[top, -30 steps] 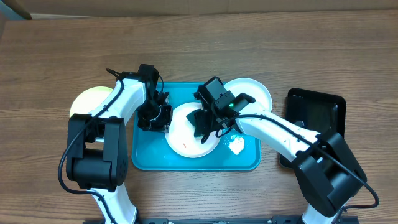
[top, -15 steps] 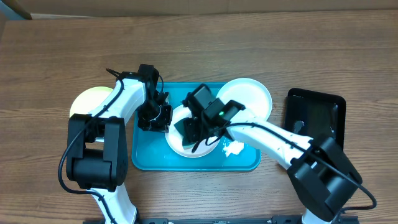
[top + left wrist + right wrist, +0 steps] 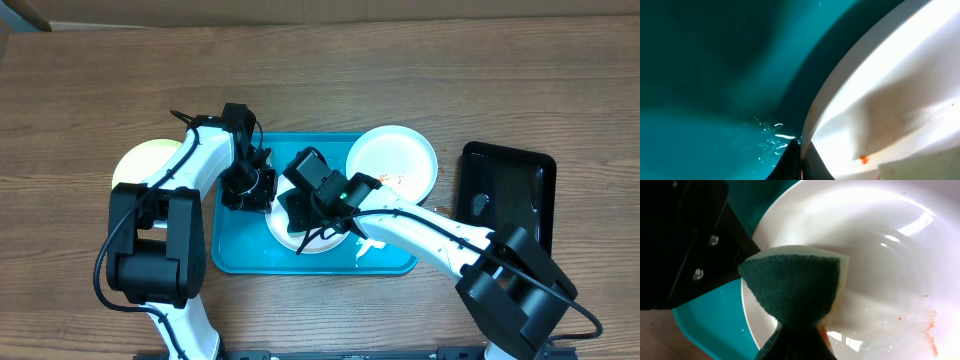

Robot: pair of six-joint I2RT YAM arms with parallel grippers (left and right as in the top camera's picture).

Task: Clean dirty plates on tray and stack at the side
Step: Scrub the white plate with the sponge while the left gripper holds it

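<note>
Arms converge from both sides on the centre plate (image 3: 283,230), a white one lying flat in the middle of the turquoise tray (image 3: 235,245).

The left arm rises from its base at the near left of the table (image 3: 400,70), bends at the far edge of the tray and folds back, so the left gripper (image 3: 248,190) points down at the plate's left rim. In the left wrist view its fingertips are drawn tight together, one on the tray side and one on the plate's inner side, with the rim pinched between them. A small orange speck sits on the plate just inside that grip.

The right arm stretches from the near right corner diagonally across the tray's near right part, wrist tilted over the plate. The right gripper (image 3: 303,208) is clamped on a sponge (image 3: 795,285), squeezing it into a wedge, green scouring face towards the camera and yellow body behind. The sponge presses on the plate's inner surface near the left side, and orange smears show towards the plate's right.

A second white plate (image 3: 385,160), also smeared, overlaps the tray's far right corner. The yellow-green plate (image 3: 145,160) lies on the table left of the tray, partly under the left arm. A black tray (image 3: 505,185) sits at the far right.
</note>
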